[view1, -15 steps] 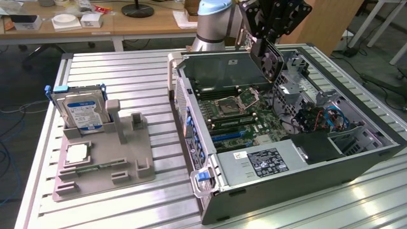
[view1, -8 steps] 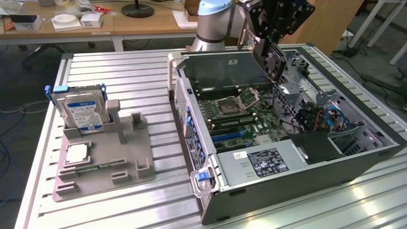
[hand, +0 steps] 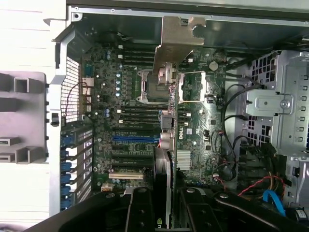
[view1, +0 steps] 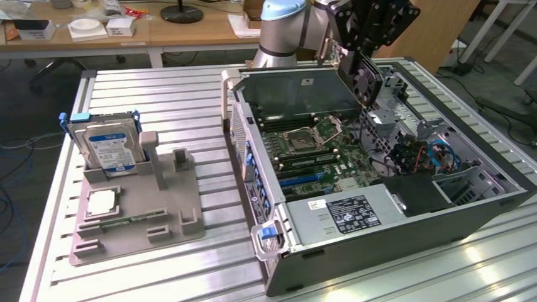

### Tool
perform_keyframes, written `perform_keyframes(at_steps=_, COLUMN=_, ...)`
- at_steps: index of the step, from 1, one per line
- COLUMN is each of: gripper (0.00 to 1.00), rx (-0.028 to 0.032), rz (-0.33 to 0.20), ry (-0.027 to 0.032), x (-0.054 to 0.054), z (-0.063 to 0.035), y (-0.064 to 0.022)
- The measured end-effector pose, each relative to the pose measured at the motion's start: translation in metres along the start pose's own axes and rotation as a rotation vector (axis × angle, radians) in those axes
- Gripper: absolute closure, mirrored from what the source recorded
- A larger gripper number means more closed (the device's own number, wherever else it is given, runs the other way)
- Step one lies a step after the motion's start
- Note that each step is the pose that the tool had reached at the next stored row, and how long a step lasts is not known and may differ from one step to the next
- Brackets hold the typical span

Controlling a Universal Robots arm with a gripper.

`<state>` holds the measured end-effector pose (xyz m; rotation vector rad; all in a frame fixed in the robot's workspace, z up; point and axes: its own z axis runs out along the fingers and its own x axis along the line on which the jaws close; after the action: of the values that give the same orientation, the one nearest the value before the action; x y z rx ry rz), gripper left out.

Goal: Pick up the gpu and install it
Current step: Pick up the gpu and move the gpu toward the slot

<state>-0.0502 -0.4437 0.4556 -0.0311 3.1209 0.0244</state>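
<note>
Tool [view1: 366, 60] is pinched narrow on the gpu [view1: 369, 80], gripping it by its thin edge. It hangs above the open case [view1: 470, 207], over the end nearest the tabletop's [view1: 168, 94] far edge, and it's not seated in anything yet. From the wrist view it's edge-on, silver bracket [hand: 176, 43] at the top of the picture.

My worry: I can't tell that it's lined up with the blue slot [hand: 135, 138]. Going down off-line could scrape components or bend the bracket. A thin-edge grip like this could also let the gpu twist once it meets resistance.
</note>
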Motion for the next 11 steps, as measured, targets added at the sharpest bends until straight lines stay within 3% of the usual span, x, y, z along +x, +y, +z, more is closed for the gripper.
perform_keyframes(at_steps=11, gripper=0.73, rx=0.0001, rz=0.002, ry=0.0000, x=-0.012, z=0.0007, y=-0.0002)
